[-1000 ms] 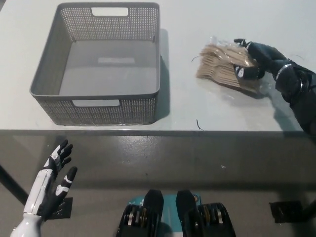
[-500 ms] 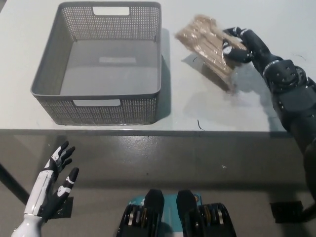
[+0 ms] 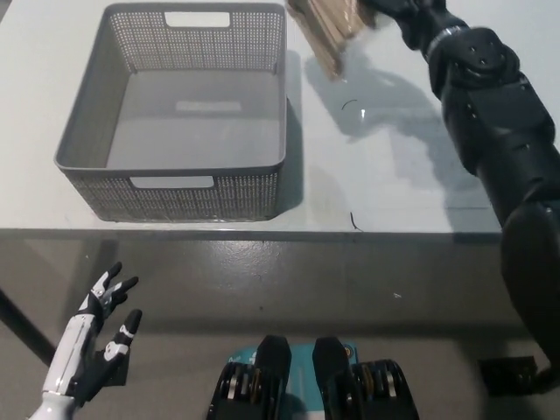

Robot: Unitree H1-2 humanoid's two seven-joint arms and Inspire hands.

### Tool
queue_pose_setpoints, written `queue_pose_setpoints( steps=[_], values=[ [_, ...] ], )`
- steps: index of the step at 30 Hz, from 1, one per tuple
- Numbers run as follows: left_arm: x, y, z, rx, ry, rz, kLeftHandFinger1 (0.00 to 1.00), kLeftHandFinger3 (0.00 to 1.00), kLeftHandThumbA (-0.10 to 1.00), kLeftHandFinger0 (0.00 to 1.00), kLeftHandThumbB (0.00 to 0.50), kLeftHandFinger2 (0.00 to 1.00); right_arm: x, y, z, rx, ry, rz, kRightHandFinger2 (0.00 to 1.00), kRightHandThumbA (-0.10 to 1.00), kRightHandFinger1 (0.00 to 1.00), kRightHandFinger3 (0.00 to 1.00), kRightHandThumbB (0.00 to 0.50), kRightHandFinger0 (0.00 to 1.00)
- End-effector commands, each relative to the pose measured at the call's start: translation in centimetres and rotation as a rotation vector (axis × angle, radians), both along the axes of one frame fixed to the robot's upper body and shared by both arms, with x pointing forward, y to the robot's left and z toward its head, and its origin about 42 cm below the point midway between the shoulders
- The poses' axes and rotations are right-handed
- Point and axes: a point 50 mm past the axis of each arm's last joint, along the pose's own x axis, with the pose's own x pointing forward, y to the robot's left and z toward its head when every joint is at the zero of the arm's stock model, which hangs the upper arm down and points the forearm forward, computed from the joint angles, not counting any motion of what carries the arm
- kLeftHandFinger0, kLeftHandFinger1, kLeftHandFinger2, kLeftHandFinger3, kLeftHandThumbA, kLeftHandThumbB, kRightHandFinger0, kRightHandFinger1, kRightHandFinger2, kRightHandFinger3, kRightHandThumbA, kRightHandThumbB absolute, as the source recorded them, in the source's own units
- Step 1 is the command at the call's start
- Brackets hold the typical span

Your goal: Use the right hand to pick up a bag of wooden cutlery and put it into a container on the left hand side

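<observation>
The black right hand (image 3: pixel 395 10) is closed around one end of the bag of wooden cutlery (image 3: pixel 327 28) at the tabletop's (image 3: pixel 394 184) far edge, partly cut off by the top of the view. The bag hangs tilted, clear of the surface (its shadow falls on the white top below), just beyond the far right corner of the grey mesh container (image 3: pixel 83 122). The container sits on the tabletop's left side, its 2 handle slots visible. The white left hand (image 3: pixel 98 337) rests below the near edge, fingers spread, holding nothing.

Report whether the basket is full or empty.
Empty: the basket shows bare floor; the bag is outside it, in the right hand.
</observation>
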Motion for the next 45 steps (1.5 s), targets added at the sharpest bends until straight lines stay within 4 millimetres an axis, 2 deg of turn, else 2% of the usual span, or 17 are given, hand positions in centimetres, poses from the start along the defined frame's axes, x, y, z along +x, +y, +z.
queue_pose_setpoints(
  steps=[1,5,6,7,10,14,16,20,22,24,25,26,27,28,31,34,45],
  values=[
    [-0.4,0.2,0.4,0.002,-0.033,-0.019,0.94,1.0,0.72,1.0,0.225,0.87,-0.3,2.6,9.3,0.099,-0.18,0.085,0.84,-0.1,0.51,0.79,0.118,0.02],
    [-0.7,0.2,0.3,0.02,-0.025,-0.031,0.93,1.0,0.72,1.0,0.215,0.87,-0.7,4.1,10.8,0.105,-0.205,0.117,0.84,-0.1,0.5,0.78,0.108,0.01],
    [-0.7,0.1,0.2,0.018,-0.022,-0.034,0.93,1.0,0.72,1.0,0.207,0.87,-0.8,4.6,11.2,0.1,-0.211,0.126,0.91,-0.1,0.57,0.88,0.182,0.09],
    [-0.7,0.1,0.2,0.014,-0.018,-0.036,0.93,1.0,0.71,1.0,0.21,0.87,-1.0,5.1,11.5,0.083,-0.224,0.134,0.83,-0.1,0.47,0.83,0.122,0.01],
    [-0.4,-0.1,0.2,-0.001,-0.015,-0.047,0.9,1.0,0.68,1.0,0.215,0.84,-1.6,7.2,12.0,0.058,-0.24,0.165,0.84,-0.1,0.5,0.88,0.144,0.05],
    [-0.2,-0.4,0.3,0.003,-0.022,-0.057,0.87,1.0,0.66,1.0,0.215,0.8,-2.1,9.8,10.7,0.043,-0.246,0.223,0.79,-0.1,0.43,0.81,0.14,0.0],
    [0.0,-0.7,0.4,-0.009,-0.02,-0.066,0.87,1.0,0.63,1.0,0.213,0.8,-2.4,11.1,10.0,0.039,-0.213,0.237,0.85,-0.1,0.46,0.77,0.153,0.0],
    [0.5,-1.1,0.5,-0.005,-0.018,-0.077,0.85,1.0,0.63,1.0,0.214,0.78,-2.8,13.1,8.4,-0.015,-0.159,0.261,0.95,-0.1,0.55,0.84,0.13,0.03],
    [0.7,-1.3,0.6,-0.004,-0.018,-0.079,0.81,1.0,0.62,1.0,0.22,0.76,-3.0,13.9,7.4,-0.161,-0.193,0.256,0.97,-0.1,0.62,0.93,0.12,0.1],
    [1.0,-1.4,0.8,-0.001,-0.028,-0.089,0.79,1.0,0.6,0.99,0.207,0.74,-3.0,14.1,6.9,-0.225,-0.2,0.258,0.92,-0.1,0.59,0.91,0.166,0.09],
    [1.0,-1.4,0.9,0.0,-0.031,-0.097,0.79,1.0,0.6,0.99,0.198,0.74,-3.1,14.2,6.7,-0.278,-0.196,0.244,1.0,0.0,0.68,1.0,0.238,0.2],
    [1.1,-1.4,1.0,0.003,-0.033,-0.101,0.79,1.0,0.59,0.99,0.197,0.74,-3.0,14.2,6.7,-0.293,-0.196,0.237,0.81,0.09,0.59,0.9,0.244,0.21],
    [1.3,-1.4,1.0,0.009,-0.037,-0.107,0.78,1.0,0.58,0.98,0.196,0.73,-3.0,13.9,6.9,-0.375,-0.185,0.277,1.0,0.44,1.0,1.0,0.324,0.78],
    [1.3,-1.4,1.0,0.015,-0.033,-0.114,0.78,1.0,0.58,0.97,0.196,0.73,-2.9,13.6,6.9,-0.422,-0.177,0.323,1.0,0.48,1.0,1.0,0.335,0.96],
    [1.4,-1.7,1.2,0.019,-0.027,-0.13,0.77,1.0,0.58,0.97,0.203,0.72,-2.7,12.5,6.9,-0.672,-0.285,0.324,1.0,0.76,1.0,1.0,0.489,1.0],
    [1.6,-1.8,1.3,0.012,-0.033,-0.137,0.77,1.0,0.56,0.95,0.204,0.71,-2.5,11.7,7.1,-0.718,-0.307,0.308,1.0,0.76,1.0,1.0,0.488,1.0],
    [1.7,-1.9,1.4,0.029,-0.034,-0.141,0.73,1.0,0.58,0.91,0.208,0.71,-2.1,8.9,8.6,-0.786,-0.364,0.232,1.0,0.94,1.0,1.0,0.495,1.0]
  ],
)
